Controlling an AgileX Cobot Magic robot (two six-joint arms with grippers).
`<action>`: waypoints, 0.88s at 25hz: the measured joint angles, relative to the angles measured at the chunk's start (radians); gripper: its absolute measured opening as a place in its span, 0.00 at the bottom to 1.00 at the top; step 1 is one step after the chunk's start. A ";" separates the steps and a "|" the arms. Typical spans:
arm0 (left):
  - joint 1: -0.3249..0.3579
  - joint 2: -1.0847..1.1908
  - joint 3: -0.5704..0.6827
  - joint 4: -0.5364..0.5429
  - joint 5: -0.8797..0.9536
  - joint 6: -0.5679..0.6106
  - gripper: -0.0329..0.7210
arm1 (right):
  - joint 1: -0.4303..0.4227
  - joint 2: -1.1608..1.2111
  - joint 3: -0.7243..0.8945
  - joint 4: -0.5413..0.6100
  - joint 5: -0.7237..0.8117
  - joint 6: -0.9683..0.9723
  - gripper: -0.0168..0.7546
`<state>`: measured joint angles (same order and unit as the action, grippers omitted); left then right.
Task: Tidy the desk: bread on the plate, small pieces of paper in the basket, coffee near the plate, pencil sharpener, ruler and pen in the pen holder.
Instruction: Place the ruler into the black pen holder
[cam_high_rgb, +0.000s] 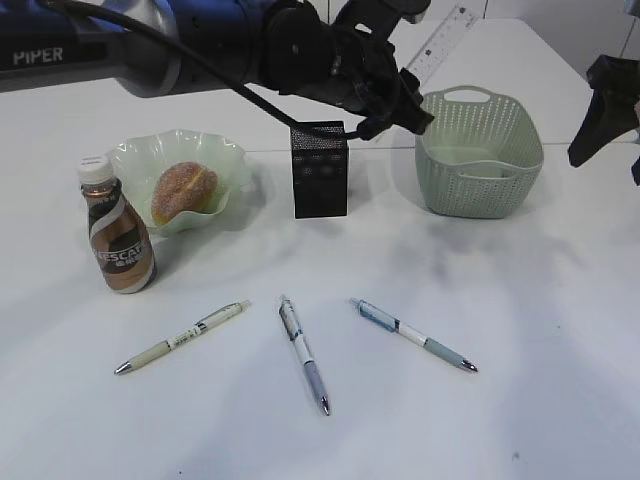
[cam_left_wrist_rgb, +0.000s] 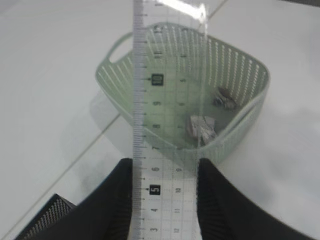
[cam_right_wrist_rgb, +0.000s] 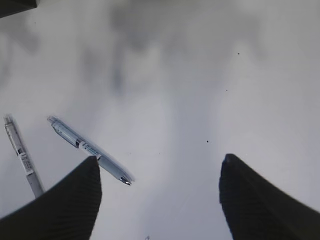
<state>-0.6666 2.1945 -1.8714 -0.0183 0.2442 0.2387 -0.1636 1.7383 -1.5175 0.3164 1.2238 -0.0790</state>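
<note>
Midway through stowing the ruler (cam_left_wrist_rgb: 165, 125) — clamped in the left claw (cam_left_wrist_rgb: 165, 200) above the worktop (cam_high_rgb: 520, 330), between pen holder (cam_high_rgb: 319, 170) and basket (cam_high_rgb: 478, 150); right claw (cam_right_wrist_rgb: 160, 200) apart, empty — next, lowering it upright into the holder.

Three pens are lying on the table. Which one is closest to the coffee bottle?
The leftmost pen, the pale cream one that slants up to the right. It lies just below and right of the coffee bottle; the middle pen and the blue-grey right pen lie farther off.
</note>
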 joint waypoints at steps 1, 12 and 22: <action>0.005 0.000 0.000 0.000 -0.030 0.000 0.40 | 0.000 0.000 0.000 0.000 0.000 -0.004 0.76; 0.071 0.002 0.000 -0.100 -0.209 -0.002 0.40 | 0.000 0.000 0.000 0.000 0.000 -0.020 0.76; 0.122 0.041 0.000 -0.171 -0.297 -0.002 0.40 | 0.000 0.000 0.000 -0.002 0.000 -0.040 0.76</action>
<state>-0.5450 2.2353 -1.8714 -0.1897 -0.0525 0.2365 -0.1636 1.7383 -1.5175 0.3146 1.2238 -0.1186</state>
